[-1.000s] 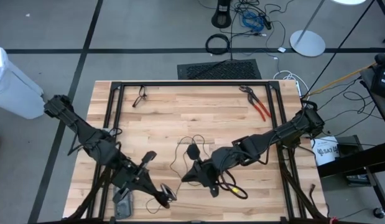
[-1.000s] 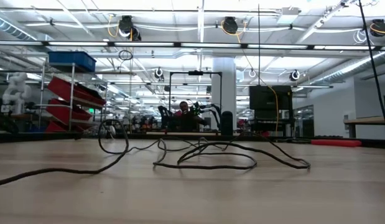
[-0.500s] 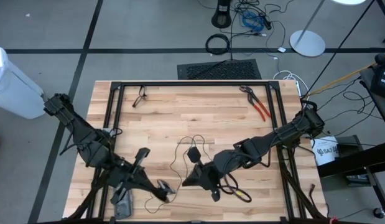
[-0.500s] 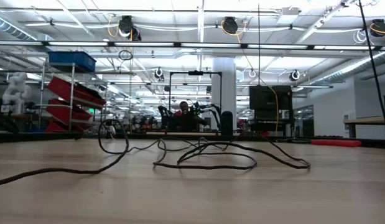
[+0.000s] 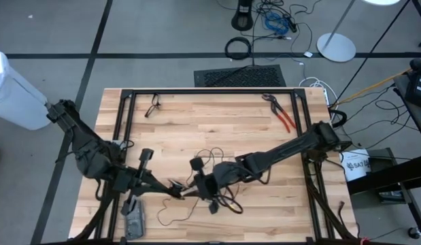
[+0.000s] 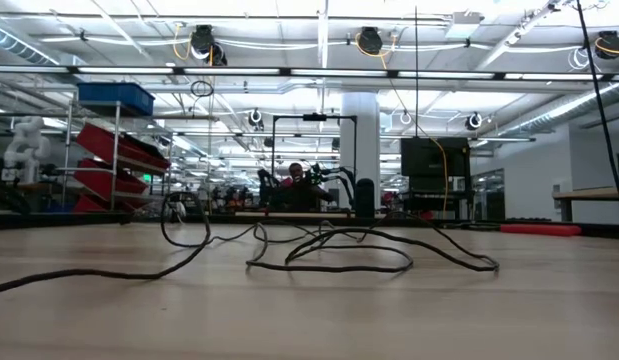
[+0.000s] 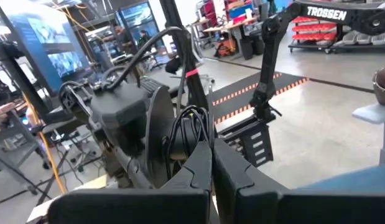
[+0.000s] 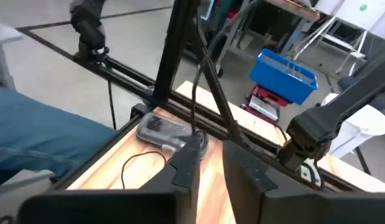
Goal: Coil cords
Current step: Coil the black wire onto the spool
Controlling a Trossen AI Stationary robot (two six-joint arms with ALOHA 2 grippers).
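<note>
Left claw (image 5: 177, 190): fingers pressed together on the cord (image 5: 209, 158); has moved a little away from the near edge and meets the right claw at near centre

Right claw (image 5: 194, 192): has slid leftward from its earlier spot; fingers slightly apart where a second ago they were together, tip just beside the left claw

Cord: thin black tangle, loops lying behind and beside both claws, one strand trailing toward the near edge; in the low view its left loop has shifted slightly

Room: bare wood beyond the claws up to the pliers (image 5: 281, 113) at the far right; near edge close below both claws
</note>
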